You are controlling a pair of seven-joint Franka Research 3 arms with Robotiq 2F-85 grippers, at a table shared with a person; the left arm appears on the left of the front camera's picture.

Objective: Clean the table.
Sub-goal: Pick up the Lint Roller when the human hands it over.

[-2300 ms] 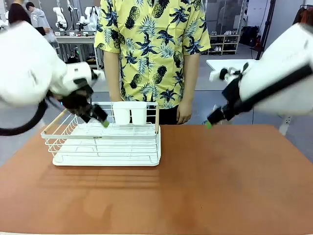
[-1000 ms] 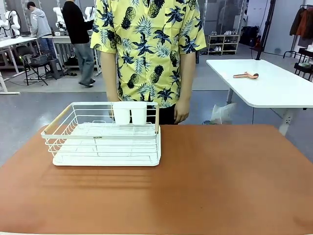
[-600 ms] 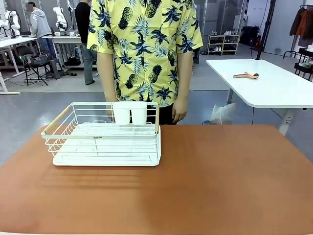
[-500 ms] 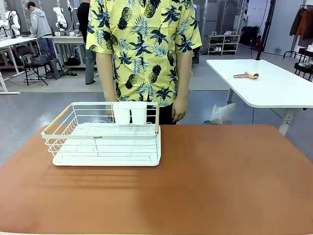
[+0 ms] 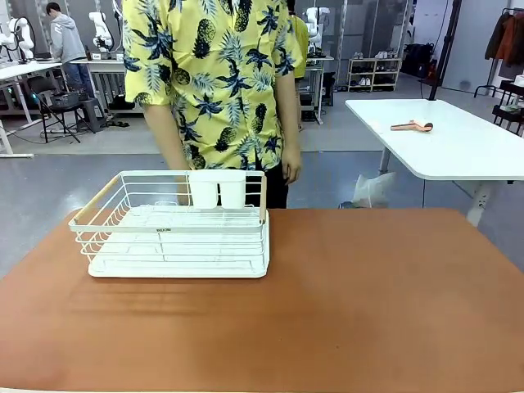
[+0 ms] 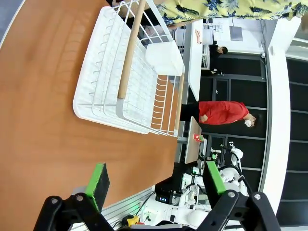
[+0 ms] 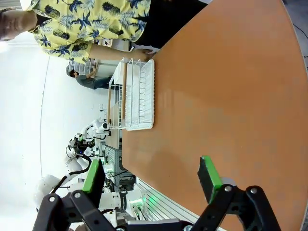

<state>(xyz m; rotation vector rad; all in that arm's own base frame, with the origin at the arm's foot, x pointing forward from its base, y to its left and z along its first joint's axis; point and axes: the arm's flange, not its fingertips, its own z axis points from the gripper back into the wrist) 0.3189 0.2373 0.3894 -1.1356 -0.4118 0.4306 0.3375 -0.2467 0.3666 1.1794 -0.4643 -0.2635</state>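
Cleaning step: table (image 5: 368,303) seemed done to me, bar the dish rack (image 5: 176,243).
Left gripper (image 6: 156,180), right gripper (image 7: 151,177): gaped wide, empty.
Next: likely needed nothing.

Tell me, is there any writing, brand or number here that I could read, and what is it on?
No text here can be read outright.
Small dark label on the front of the white dish rack: too small and blurred to read.
Person's yellow shirt: pineapple and leaf pattern, no words.
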